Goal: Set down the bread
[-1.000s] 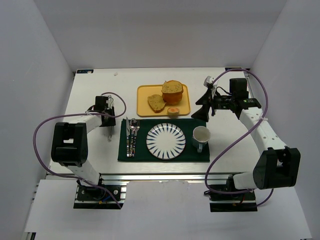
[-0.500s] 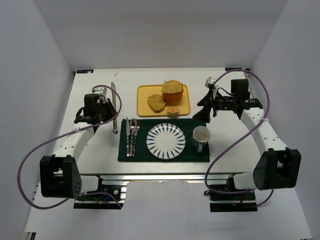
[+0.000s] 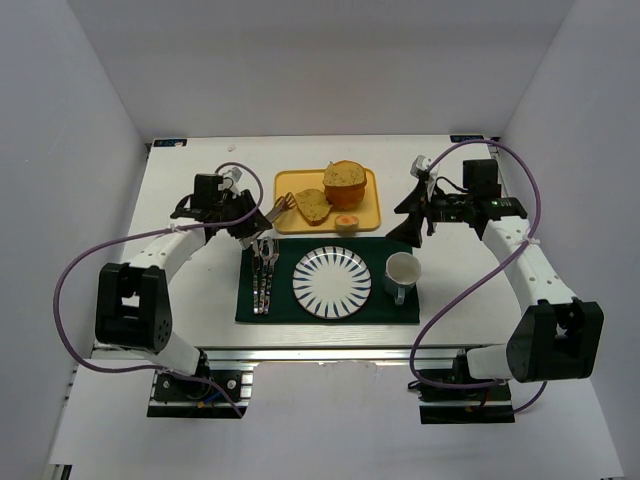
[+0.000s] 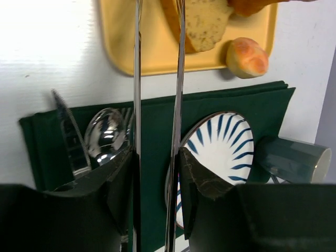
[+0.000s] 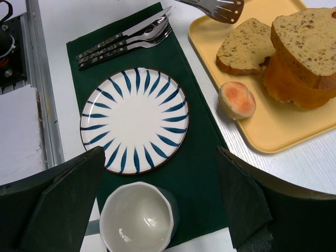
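Seen from above, the bread lies uncovered on the tray, reachable from overhead. Tongs fill its 9 o'clock side, a taller stacked slice crowds 2 o'clock, and a small orange piece sits at 4 o'clock. The plate at 6 o'clock is hemmed by cutlery at 9 and a cup at 3.

My tongs gleam, polished steel — on the smooth yellow plastic tray, the bread looks porous, rough-crusted.

Top external: high above the near edge, looking down on the whole worktop. Both wrist views: close, steeply downward. All three share the striped plate, yellow tray and the bread.
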Robot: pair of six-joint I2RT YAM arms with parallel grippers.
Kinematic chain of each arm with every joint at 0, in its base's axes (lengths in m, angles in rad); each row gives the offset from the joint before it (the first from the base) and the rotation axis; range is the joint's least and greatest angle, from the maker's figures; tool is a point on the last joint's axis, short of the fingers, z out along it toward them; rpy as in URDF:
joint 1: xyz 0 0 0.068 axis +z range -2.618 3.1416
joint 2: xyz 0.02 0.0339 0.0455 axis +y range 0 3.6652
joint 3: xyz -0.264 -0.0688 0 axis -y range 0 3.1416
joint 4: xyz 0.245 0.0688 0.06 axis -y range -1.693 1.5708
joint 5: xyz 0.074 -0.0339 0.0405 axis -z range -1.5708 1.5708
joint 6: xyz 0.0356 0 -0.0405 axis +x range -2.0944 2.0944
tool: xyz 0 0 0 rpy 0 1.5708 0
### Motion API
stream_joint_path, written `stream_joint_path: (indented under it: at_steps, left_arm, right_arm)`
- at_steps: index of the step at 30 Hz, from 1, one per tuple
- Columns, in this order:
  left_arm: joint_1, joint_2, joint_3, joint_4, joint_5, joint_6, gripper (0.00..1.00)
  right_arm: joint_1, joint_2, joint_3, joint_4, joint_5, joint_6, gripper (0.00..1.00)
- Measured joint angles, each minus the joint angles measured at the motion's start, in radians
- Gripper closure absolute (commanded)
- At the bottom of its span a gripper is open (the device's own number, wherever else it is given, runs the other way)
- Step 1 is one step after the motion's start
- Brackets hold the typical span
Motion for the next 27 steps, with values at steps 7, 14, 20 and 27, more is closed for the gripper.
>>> stream_joint_path:
  at_steps: [7,14,20,27]
  left_arm:
    - [-0.044,0.043,0.065,0.0,0.001,-0.011,0.51]
    - [-0.064,0.089,0.075,-0.032,-0.025,-0.011,0.5]
    - [-0.079,0.13,0.091,-0.038,-0.027,-0.018,0.51]
    - [-0.084,0.142,0.092,-0.02,0.006,-0.037,0.54]
  right_arm:
    - [-0.011,-0.007,0.0,-0.024,-0.005,-0.016,0.11]
    - [-0.016,-0.008,0.0,-0.026,-0.008,-0.02,0.11]
    - [-0.019,-0.008,0.0,-0.026,-0.012,-0.02,0.11]
    - [-0.02,-0.008,0.0,-0.026,-0.013,-0.02,0.11]
